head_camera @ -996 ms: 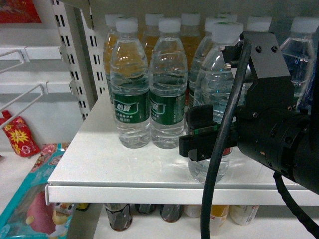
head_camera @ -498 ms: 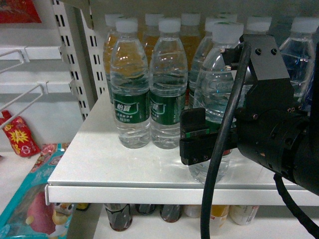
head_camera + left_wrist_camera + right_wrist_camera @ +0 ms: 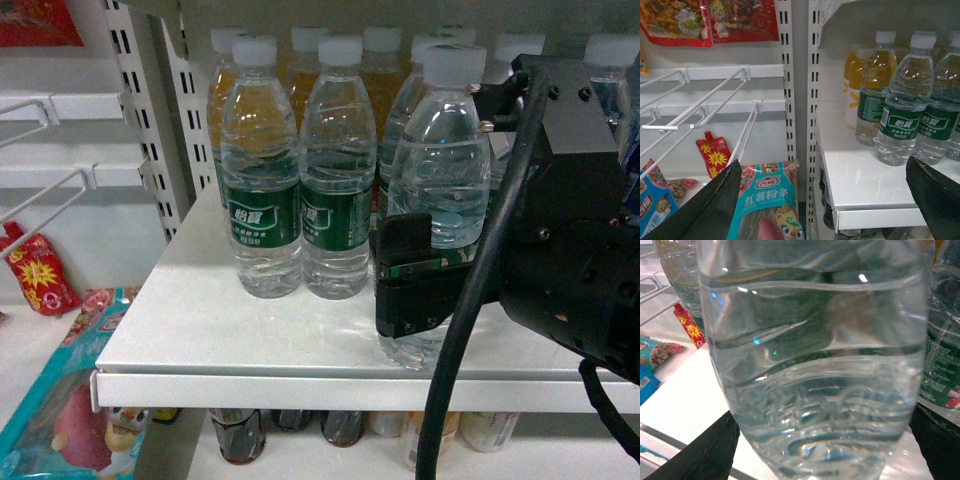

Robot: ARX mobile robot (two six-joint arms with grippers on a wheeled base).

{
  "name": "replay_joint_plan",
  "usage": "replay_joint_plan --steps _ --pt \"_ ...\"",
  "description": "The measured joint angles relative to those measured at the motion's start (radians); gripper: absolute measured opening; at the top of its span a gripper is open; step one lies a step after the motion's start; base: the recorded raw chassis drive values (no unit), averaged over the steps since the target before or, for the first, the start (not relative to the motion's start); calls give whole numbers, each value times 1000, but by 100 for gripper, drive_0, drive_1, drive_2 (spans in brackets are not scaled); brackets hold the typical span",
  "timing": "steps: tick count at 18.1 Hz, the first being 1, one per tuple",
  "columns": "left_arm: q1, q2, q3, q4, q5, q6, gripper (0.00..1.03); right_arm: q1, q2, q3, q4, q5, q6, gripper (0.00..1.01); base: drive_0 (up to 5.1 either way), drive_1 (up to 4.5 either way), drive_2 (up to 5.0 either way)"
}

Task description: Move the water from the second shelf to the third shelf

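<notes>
The right tool (image 3: 425, 285) is open around the belly of the water bottle (image 3: 440, 170) at the front of the white shelf (image 3: 200, 320): its dark near finger (image 3: 405, 285) lies across the label band, and the right wrist view is filled by the ribbed clear wall with a black finger at each lower corner (so the bottle sits squarely between them). The bottle stands upright, its base near the shelf's front lip; it is resting on the board. Just to its left stand two green-labelled water bottles (image 3: 262, 215), close but apart from it, with orange drink bottles (image 3: 225, 100) and more water behind. The main risk, as I judge it, is the thin ribbed wall: it can dent or slide under the pads, letting the bottle tilt or sag if it is gripped and drawn out. A sideways swing could knock the neighbours over, and the thick black cable (image 3: 470, 300) hanging in front might catch the shelf edge. The left tool (image 3: 825, 200) hangs spread wide and holding nothing, off beside the wire hooks (image 3: 705, 107) and snack bags (image 3: 767, 205).
</notes>
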Motion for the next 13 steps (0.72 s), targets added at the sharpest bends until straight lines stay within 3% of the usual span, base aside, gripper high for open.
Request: replay_joint_plan --steps 5,9,11,13 --pt "0 0 0 0 0 0 98 -29 -85 -76 -1 -31 17 98 0 0 0" --pt "0 0 0 0 0 0 98 -53 -235 -163 -42 -92 19 98 0 0 0" --pt "0 0 0 0 0 0 98 -82 -343 -206 -93 -125 19 98 0 0 0" --pt "0 0 0 0 0 0 98 -140 -541 -256 -184 -175 19 98 0 0 0"
